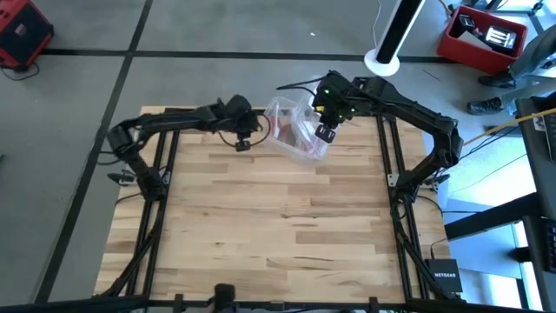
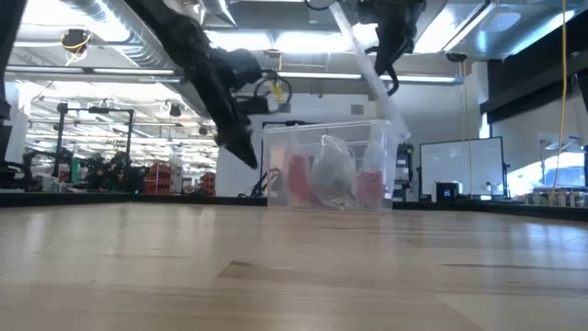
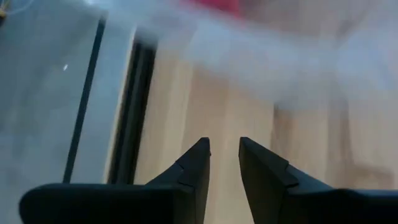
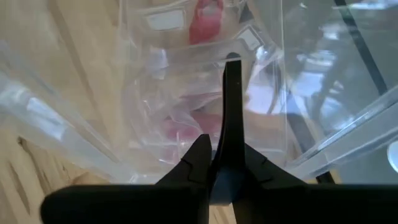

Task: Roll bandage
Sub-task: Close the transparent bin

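Pale wooden worktop [image 1: 261, 226] on a grey floor, open hall with ceiling lights behind it in the low view.

Item: clear plastic box [image 1: 295, 130], at twelve o'clock on the worktop, near the far edge; in the low view it stands with its separate lid held up at an angle by my right jaws.

Item: bandage [image 2: 299, 179], pink-red fabric, inside the box, seen through its wall as red patches at both ends. It is bunched; I cannot tell how much of it is rolled.

Item: crumpled clear wrapper [image 2: 333, 175], also in the box, between the red patches.

Item: my left jaws [image 1: 243, 143], just beside the box at its nine o'clock side, above the worktop. In my left wrist view the two fingers [image 3: 196, 165] stand a little apart with bare wood between them; nothing is held.

Item: my right jaws [image 1: 324, 132], over the box's three o'clock end. In my right wrist view the fingers [image 4: 231, 106] are pressed together, tips reaching in among the clear plastic; they pinch the box's lid.
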You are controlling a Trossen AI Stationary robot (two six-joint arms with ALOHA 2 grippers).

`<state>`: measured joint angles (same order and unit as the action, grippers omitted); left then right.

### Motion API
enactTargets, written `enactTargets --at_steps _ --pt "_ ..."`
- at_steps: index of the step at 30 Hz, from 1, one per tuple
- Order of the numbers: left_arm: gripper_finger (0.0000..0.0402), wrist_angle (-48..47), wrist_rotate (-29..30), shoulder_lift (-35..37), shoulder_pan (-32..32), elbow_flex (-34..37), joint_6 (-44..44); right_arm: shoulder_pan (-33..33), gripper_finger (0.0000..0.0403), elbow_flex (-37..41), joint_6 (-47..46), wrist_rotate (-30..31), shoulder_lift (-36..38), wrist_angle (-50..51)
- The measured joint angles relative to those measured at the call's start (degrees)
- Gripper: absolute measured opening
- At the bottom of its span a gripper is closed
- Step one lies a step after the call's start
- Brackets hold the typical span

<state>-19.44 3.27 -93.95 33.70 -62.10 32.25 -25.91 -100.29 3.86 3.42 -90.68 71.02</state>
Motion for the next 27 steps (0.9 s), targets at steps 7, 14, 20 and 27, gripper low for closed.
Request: enactTargets --at_steps 7,14,20,27 --pt "0.0069 10.0 -3.09 -5.94 -2.09 0.02 0.9 0.0 0.0034 -0.02 1.75 -0.94 -1.73 -2.44" --pt "0.0066 9.91 -3.2 -6.03 -4.49 0.02 4.31 -0.04 0.0034 -0.04 4.43 -0.02 -4.58 -6.93" --pt "0.0065 9.6 -3.26 -6.03 -5.34 0.02 4.52 -0.04 0.0034 -0.04 7.8 2.89 -8.36 -11.36" --pt "0.0065 3.91 0.27 -4.31 -6.35 0.02 4.38 -0.02 0.0035 -0.04 10.48 5.01 -11.24 -15.1"
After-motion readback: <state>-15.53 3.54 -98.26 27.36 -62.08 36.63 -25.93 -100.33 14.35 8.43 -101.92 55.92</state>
